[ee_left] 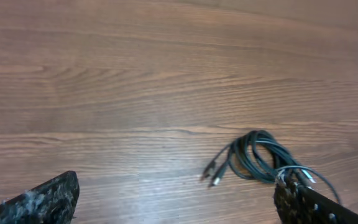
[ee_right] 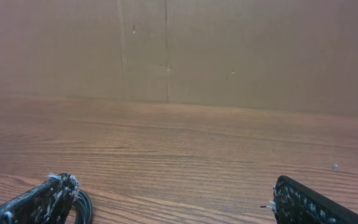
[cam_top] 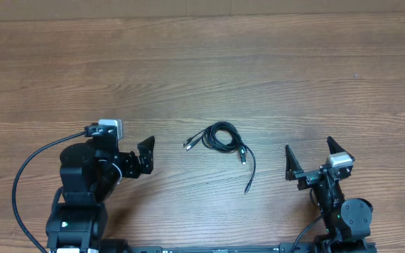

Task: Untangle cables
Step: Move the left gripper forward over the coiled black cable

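Bare table [cam_top: 202, 70] lies all round the cables [cam_top: 222, 138], reaching the left gripper [cam_top: 146, 156] and right gripper [cam_top: 309, 147].

Thin black cables [cam_top: 221, 138] in a small coil on wood, plug ends trailing loose, lying flat

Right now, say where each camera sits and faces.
Overhead: above the wooden table, looking down at thin black coiled cables; left hand, right hand show.
Left wrist: on left arm, facing the cables; own fingertips show.
Right wrist: on right arm, facing across the table to a brown wall; fingertips show.
Shared: overhead and left wrist show the cables.
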Robot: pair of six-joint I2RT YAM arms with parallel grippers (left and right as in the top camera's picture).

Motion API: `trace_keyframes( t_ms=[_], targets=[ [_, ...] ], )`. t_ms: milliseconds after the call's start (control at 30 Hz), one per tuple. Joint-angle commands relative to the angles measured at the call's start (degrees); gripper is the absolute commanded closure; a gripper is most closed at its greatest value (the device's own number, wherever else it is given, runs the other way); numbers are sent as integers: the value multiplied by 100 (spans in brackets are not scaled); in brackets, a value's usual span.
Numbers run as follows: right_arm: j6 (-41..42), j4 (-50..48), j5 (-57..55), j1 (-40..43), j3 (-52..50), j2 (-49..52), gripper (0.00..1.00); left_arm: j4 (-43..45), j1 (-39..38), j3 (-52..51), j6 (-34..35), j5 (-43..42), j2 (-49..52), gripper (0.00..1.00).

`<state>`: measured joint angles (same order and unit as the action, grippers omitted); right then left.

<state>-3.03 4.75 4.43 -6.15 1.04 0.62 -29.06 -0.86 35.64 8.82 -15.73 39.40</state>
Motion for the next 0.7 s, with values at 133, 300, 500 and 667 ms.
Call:
trace_keyframes(
  t_ms=[133,300,500,667],
  targets=[
    [-26,-26,-52,-22,-57,-46,0,-457,-195,942,284,-170,728,0],
    [-26,-26,-52,-22,-57,-46,0,-750,-649,1770,282,-168,1672,0],
    [-26,-26,-52,-22,-57,-46,0,-1281,-1635,2848,125,223,2966,0],
    [-26,-28,-52,-22,-57,-46,0,-1353,-2474,3040,-975,905,3762,0]
  ],
)
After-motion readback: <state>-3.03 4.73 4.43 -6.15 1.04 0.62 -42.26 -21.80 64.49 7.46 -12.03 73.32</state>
